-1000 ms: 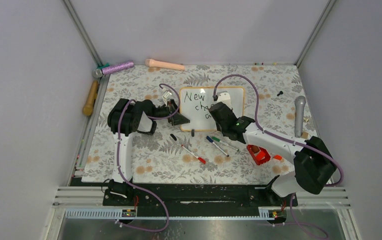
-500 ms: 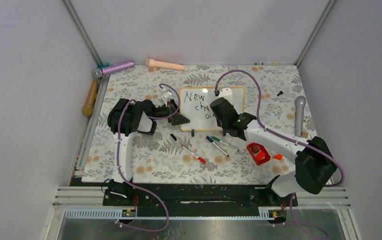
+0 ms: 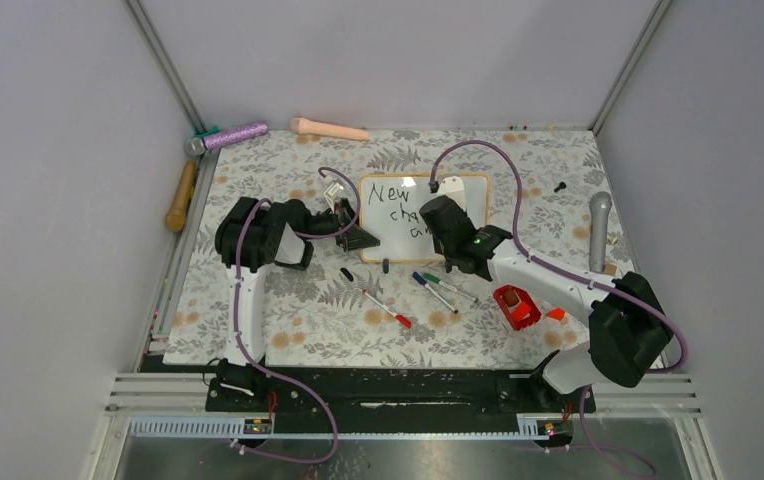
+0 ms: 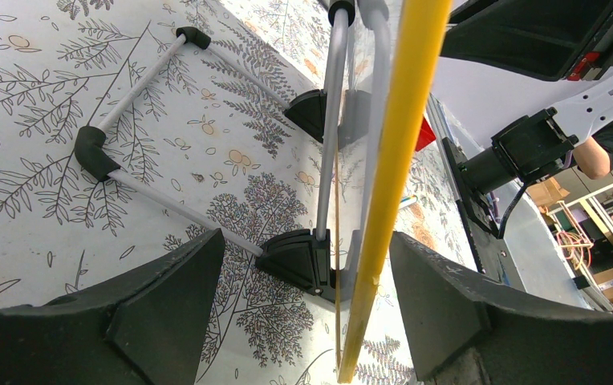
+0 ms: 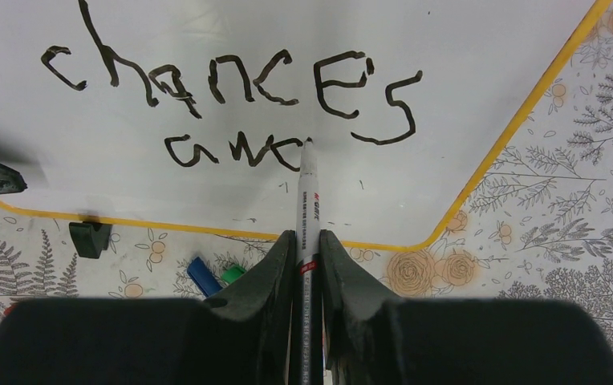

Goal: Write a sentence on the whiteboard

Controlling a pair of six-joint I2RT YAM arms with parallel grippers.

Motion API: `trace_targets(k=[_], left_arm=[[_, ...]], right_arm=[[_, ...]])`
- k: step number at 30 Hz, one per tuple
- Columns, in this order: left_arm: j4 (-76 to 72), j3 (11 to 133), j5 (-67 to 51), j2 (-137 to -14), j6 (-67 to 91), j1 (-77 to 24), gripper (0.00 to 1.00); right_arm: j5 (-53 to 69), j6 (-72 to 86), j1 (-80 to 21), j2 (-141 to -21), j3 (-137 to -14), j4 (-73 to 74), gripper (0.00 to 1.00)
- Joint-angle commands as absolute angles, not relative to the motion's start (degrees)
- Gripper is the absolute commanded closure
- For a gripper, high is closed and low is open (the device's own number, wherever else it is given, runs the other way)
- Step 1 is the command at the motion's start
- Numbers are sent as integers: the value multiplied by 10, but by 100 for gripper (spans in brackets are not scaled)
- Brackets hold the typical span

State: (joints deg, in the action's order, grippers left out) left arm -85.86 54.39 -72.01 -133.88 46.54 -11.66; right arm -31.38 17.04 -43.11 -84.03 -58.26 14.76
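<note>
- The whiteboard (image 5: 480,64) stands propped at the far middle of the worktop (image 3: 288,330). Seen from above, the right arm covers much of its right half.
- Of the sentence (image 5: 231,80), the overhead view shows only "New", "cha" and "a". The right wrist view reads "chances" and, below it, roughly "awa"; the top line is cut off.
- Right gripper (image 5: 307,241) pinches a marker (image 5: 308,192), its tip touching the board just after the last letter.
- Left gripper (image 4: 307,265) is spread, its fingers either side of the board's edge and wire stand (image 4: 127,88); no contact is visible.
- Bare white lies right of the tip, up to the frame's rounded corner.
- Loose pens (image 3: 436,288) lie just in front of the board.
</note>
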Motion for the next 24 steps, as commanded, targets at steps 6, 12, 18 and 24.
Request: trace_targets(k=[6,12,18,24], left_arm=[[-844,543,-726,-1349,463,-113,21],[-844,543,-725,-1348,464,-113,21],[-844,543,-725,-1349,464,-113,21],[-844,543,-726,-1349,464,-113,21]], right_arm=[[-310,191,-426,-822,-556,172,100],[-319,190,-426,-815,-550,174,100],[-308,183,-426,-797,-564,174,100],[-314,171,-425,-763,-562,154,100]])
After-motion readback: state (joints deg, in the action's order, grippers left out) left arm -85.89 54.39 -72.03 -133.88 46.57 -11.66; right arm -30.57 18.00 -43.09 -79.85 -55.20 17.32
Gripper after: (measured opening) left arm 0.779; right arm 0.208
